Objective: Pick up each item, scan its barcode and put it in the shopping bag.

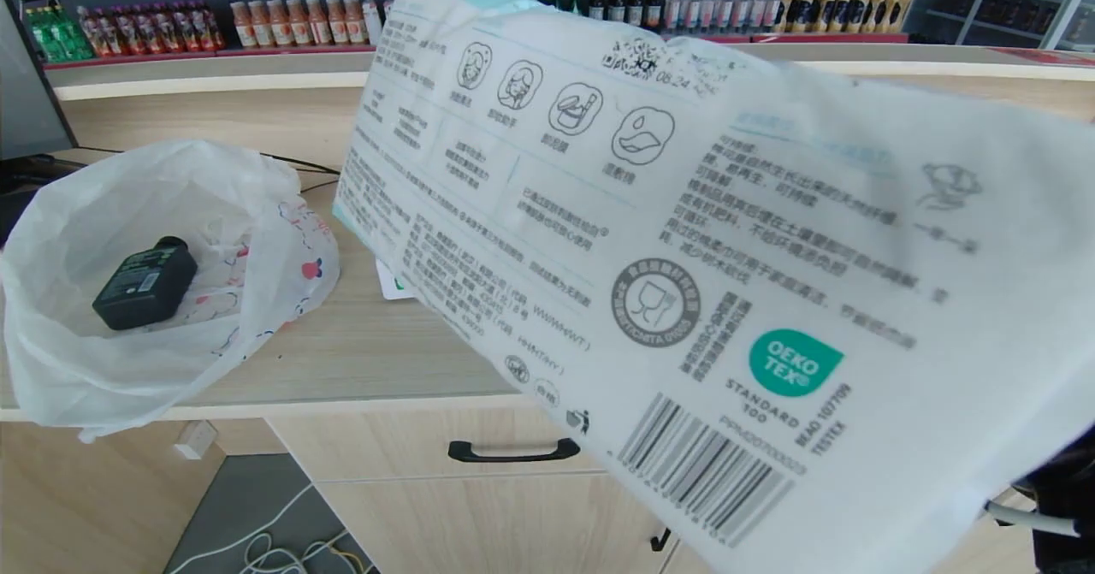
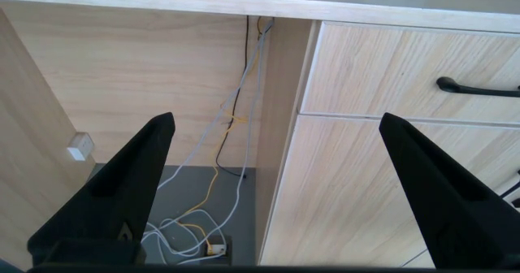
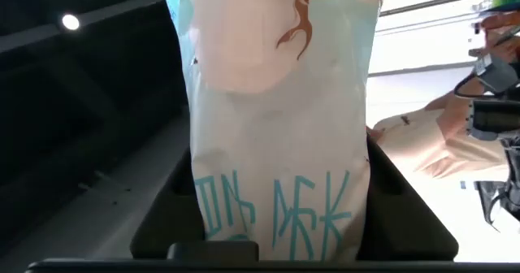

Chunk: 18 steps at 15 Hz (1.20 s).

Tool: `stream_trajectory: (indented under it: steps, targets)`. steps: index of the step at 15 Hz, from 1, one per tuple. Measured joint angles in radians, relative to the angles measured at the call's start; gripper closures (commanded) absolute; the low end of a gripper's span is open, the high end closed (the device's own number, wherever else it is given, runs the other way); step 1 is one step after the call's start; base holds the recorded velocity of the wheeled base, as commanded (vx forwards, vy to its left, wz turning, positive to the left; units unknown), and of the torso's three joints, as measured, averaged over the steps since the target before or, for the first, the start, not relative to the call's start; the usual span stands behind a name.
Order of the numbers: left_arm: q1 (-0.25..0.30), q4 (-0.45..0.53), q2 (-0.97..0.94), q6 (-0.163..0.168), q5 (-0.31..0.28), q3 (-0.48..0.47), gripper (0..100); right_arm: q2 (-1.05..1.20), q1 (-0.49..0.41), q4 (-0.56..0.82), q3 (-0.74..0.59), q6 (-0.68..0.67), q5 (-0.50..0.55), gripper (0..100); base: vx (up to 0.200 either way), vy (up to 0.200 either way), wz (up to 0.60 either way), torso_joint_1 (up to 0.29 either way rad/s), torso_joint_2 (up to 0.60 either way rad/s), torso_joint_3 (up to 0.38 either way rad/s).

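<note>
The left gripper [image 2: 276,196] is open. Its 2 black fingers [image 2: 122,192] stand wide apart and there is nothing between them. It is held low, and the fingers point forward and a little downward.

The right gripper [image 3: 280,224] is closed on a soft white pack [image 3: 276,102]. Its 2 fingers [image 3: 166,212] press on opposite sides of the pack, which is pinched a little between them. The right arm [image 1: 1061,497] is held up high and carries the pack, tilted, close before the head camera. In the head view, a dark part of this arm shows at the lower right corner, below the pack.
</note>
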<state>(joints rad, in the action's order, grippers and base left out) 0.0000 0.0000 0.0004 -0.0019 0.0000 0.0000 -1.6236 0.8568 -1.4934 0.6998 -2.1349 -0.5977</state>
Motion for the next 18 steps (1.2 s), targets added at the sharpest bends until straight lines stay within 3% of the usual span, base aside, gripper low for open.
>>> stream_trajectory:
  steps: [2, 8, 18]
  targets:
    - [0.000, 0.000, 0.000, -0.001, 0.000, 0.000, 0, -0.056, 0.000, -0.069, -0.003, -0.089, -0.002, 100, 0.000, 0.000, 0.00, 0.000, 0.00, 0.000]
    - [0.000, 0.000, 0.000, 0.000, 0.000, 0.000, 0, -0.131, 0.009, -0.077, -0.003, -0.189, -0.005, 100, 0.000, 0.000, 0.00, 0.000, 0.00, 0.000]
    - [-0.001, 0.000, 0.000, 0.000, 0.000, 0.000, 0, -0.148, 0.007, -0.076, -0.036, -0.277, -0.005, 100, 0.000, 0.000, 0.00, 0.000, 0.00, 0.000]
